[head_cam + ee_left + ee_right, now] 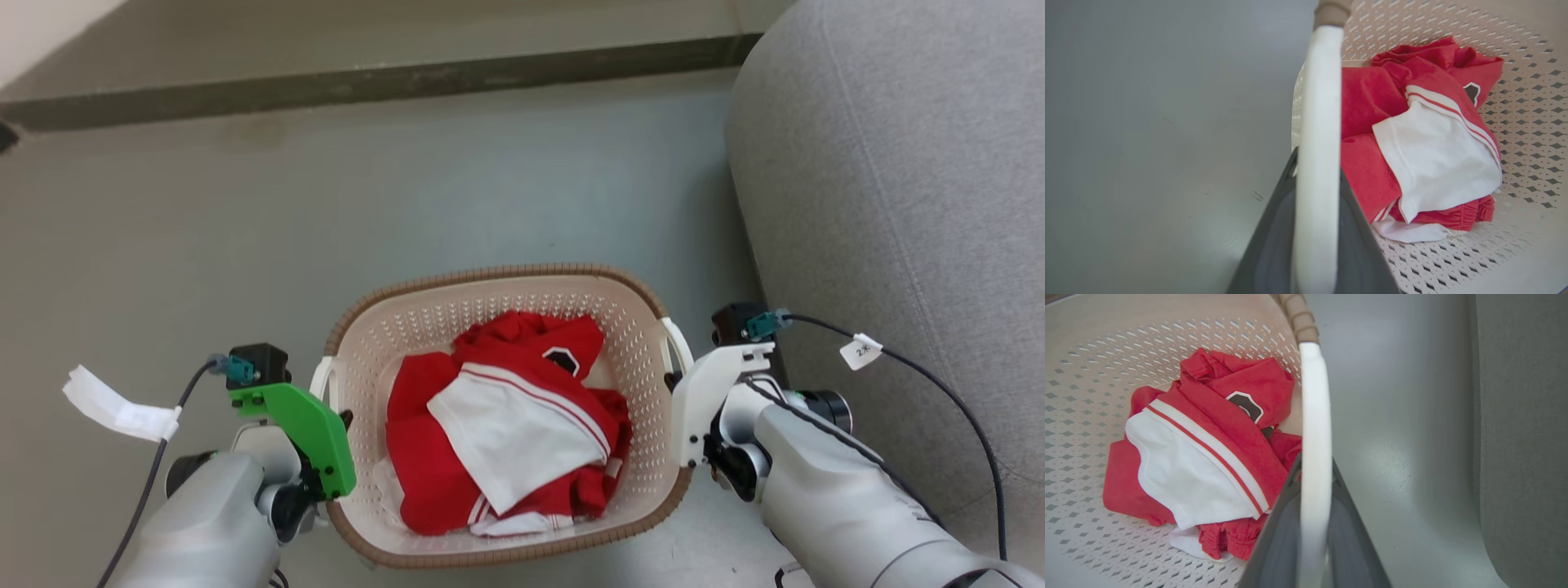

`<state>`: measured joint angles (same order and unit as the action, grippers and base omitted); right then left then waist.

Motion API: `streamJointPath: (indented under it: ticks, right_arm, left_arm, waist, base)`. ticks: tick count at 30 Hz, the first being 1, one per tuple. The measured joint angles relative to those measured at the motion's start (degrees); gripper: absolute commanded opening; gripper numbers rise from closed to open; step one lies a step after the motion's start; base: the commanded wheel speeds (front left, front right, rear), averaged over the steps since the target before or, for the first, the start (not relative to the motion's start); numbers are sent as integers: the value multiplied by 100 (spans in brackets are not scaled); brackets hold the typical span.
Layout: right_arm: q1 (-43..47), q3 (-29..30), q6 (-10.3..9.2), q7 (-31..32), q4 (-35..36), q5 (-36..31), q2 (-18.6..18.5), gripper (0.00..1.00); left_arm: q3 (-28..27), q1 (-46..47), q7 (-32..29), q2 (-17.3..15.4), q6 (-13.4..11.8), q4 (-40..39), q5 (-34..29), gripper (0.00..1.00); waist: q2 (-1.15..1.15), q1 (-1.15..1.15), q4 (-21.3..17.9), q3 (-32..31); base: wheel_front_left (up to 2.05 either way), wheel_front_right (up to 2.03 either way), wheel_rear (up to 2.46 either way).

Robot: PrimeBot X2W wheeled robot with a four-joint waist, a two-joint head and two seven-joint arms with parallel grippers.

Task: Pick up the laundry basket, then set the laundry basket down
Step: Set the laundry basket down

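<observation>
Laundry basket [490, 276], cream with a brown woven rim, is low over the grey floor [326, 188], between the robot's two arms and just left of a grey sofa [898, 163]. Whether its base touches the floor I cannot tell. Crumpled red and white sports clothes [506, 408] lie heaped inside. The left hand [1317, 161] pinches the white left handle [1316, 102], with one dark finger against each side of it. The right hand [1315, 459] pinches the white right handle [1314, 396] in the same way, on the sofa side.
</observation>
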<state>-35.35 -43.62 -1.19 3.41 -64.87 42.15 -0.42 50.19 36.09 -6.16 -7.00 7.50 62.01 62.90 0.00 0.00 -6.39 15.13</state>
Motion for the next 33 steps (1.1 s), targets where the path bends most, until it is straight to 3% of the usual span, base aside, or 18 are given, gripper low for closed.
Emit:
streamJointPath:
  ticks: [33]
  right_arm:
    - [-1247, 42, -191, -942, 5, -140, -19, 0]
  left_arm:
    - [80, 1320, 782, -140, 0, -68, -345, 0]
  waist:
    - [0, 1, 281, 2479]
  base:
    - [0, 0, 0]
